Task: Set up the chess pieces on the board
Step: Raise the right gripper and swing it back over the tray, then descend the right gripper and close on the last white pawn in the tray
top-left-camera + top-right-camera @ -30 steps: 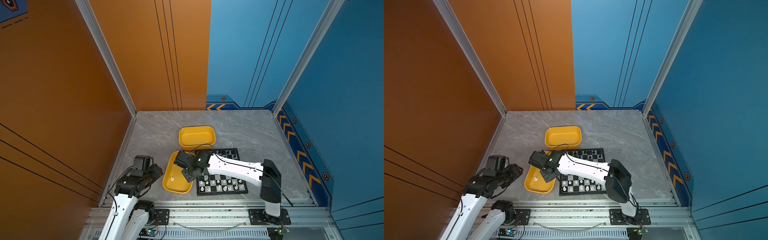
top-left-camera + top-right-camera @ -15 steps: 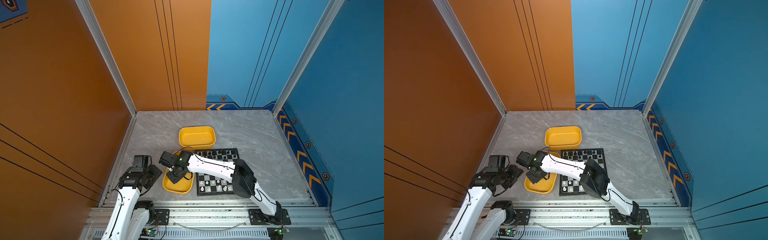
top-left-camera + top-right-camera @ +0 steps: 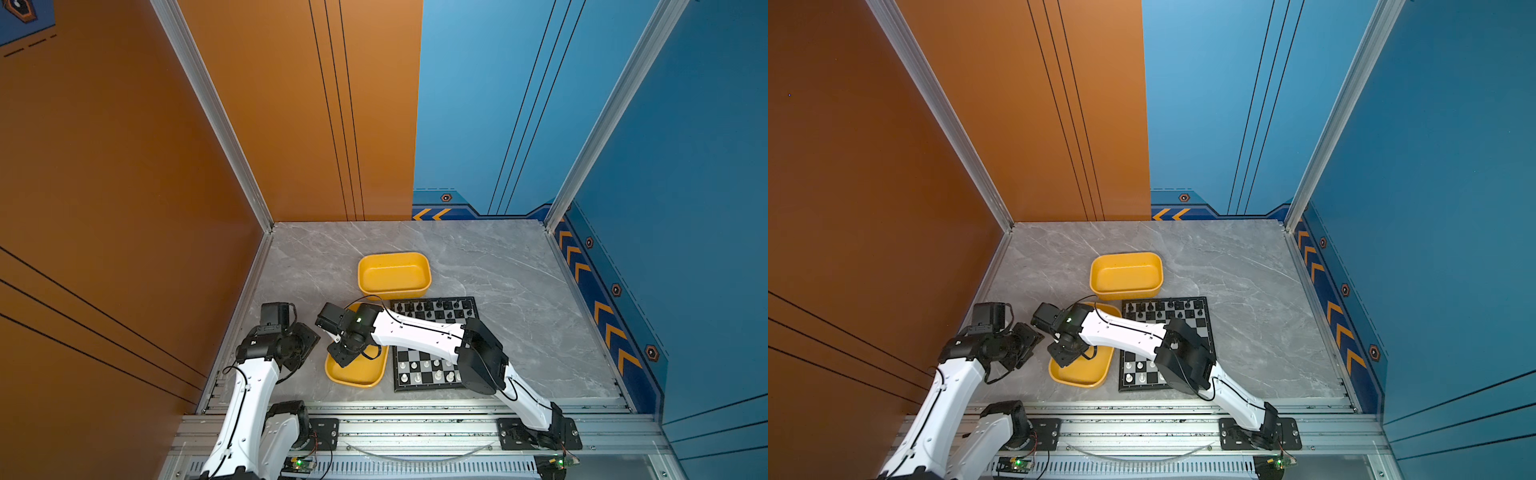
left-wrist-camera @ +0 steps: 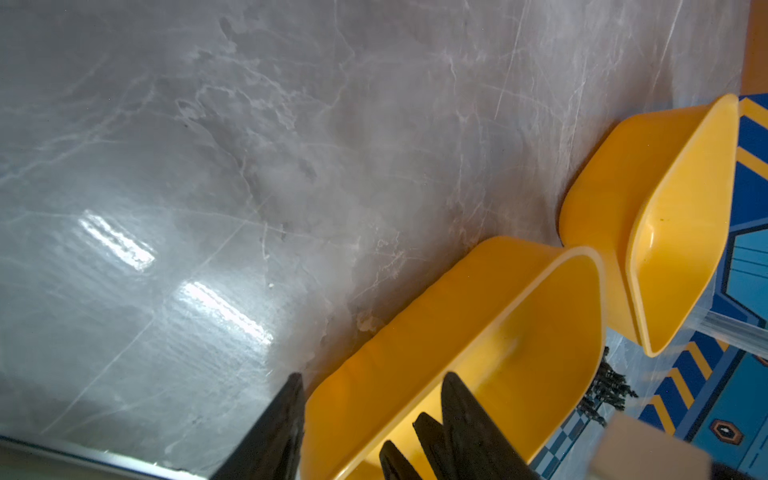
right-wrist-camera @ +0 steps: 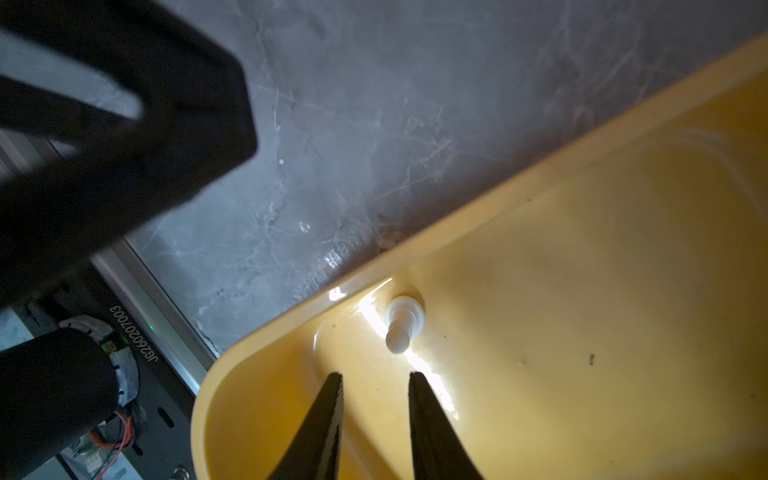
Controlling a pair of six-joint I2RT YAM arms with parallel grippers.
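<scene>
Toward the front of the desk [image 3: 519, 291], by its left edge, the left gripper [image 4: 372, 376] hangs with its jaws spread and nothing between them, just beside the near yellow tray [image 3: 357, 382]. The right gripper [image 5: 376, 374] reaches across into this tray with its jaws slightly parted and empty. A white pawn [image 5: 401, 324] sits just ahead of their tips, near the tray's left wall. A second yellow tray [image 3: 395, 286] stands behind. On the right lies the board [image 3: 432, 387], with black chessmen [image 3: 432, 307] along its far edge and white chessmen [image 3: 428, 370] along its near edge.

Top views high overhead, wrist views close (sharing yellow tray [image 5: 582, 311])
</scene>
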